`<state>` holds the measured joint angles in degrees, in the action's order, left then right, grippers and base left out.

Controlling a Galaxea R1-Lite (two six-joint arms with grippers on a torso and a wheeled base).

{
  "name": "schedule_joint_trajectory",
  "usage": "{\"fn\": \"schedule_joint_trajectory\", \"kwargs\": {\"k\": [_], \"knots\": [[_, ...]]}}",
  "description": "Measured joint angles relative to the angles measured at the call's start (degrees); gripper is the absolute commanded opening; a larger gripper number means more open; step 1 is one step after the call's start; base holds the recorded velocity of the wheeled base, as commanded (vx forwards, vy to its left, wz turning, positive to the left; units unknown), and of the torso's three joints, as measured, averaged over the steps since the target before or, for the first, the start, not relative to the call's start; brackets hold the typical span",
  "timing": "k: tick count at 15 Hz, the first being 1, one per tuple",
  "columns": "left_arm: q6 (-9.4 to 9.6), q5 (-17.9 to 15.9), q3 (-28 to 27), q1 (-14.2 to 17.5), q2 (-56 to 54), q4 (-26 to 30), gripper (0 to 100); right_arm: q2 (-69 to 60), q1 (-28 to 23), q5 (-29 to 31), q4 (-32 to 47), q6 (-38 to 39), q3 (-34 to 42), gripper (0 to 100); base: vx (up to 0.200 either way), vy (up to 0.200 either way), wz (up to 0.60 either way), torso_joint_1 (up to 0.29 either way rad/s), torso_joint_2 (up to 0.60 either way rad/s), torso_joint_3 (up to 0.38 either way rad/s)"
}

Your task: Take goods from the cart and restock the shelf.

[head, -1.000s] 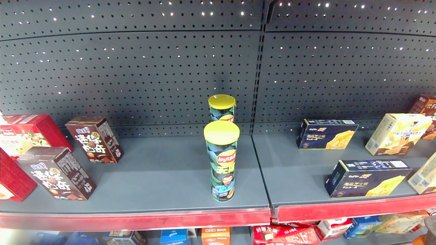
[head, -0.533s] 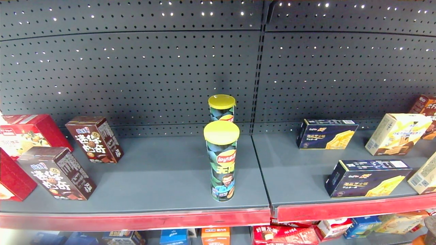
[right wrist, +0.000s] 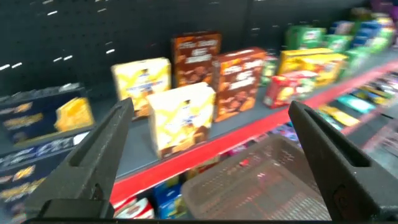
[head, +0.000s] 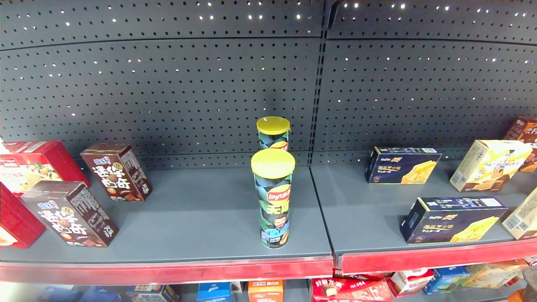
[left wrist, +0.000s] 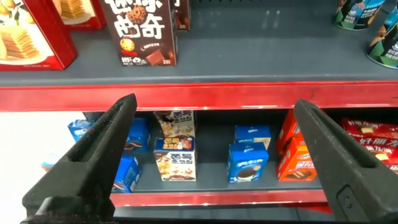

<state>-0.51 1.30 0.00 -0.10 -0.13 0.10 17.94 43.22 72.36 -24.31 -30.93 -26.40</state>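
Note:
Two tall chip cans with yellow lids stand in the middle of the grey shelf, one at the front and one behind it. My left gripper is open and holds nothing, in front of the shelf's red front edge, with a brown cookie box above it. My right gripper is open with nothing in it, facing cream and brown boxes farther along the shelf. Below it shows the cart's mesh basket.
Brown boxes and red boxes stand at the shelf's left. Dark blue boxes and a cream box stand at its right. Bare shelf lies on both sides of the cans. The lower shelf holds blue and orange packs.

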Motion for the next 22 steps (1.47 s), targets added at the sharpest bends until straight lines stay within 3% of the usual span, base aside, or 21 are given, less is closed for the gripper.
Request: {"fn": "schedule_joint_trajectory", "kwargs": {"k": [4, 9, 15, 19, 22], "knots": [[0.00, 0.0, 0.0, 0.0, 0.0, 0.0, 100, 1.3, -4.0, 0.0, 0.0, 0.0, -2.1, 100, 0.000, 0.000, 0.00, 0.000, 0.00, 0.000], [0.00, 0.0, 0.0, 0.0, 0.0, 0.0, 100, 2.2, -4.5, 0.3, 0.0, -0.3, -3.0, 100, 0.000, 0.000, 0.00, 0.000, 0.00, 0.000], [0.00, 0.0, 0.0, 0.0, 0.0, 0.0, 100, 1.3, 3.2, 3.5, -2.5, -4.4, -0.9, 100, 0.000, 0.000, 0.00, 0.000, 0.00, 0.000], [0.00, 0.0, 0.0, 0.0, 0.1, 0.0, 100, 2.0, -4.8, -18.5, 2.4, 4.2, -0.3, 100, 0.000, 0.000, 0.00, 0.000, 0.00, 0.000], [0.00, 0.0, 0.0, 0.0, 0.1, 0.0, 100, 1.6, -20.4, -51.0, 15.7, 17.3, -0.5, 100, 0.000, 0.000, 0.00, 0.000, 0.00, 0.000]]}}
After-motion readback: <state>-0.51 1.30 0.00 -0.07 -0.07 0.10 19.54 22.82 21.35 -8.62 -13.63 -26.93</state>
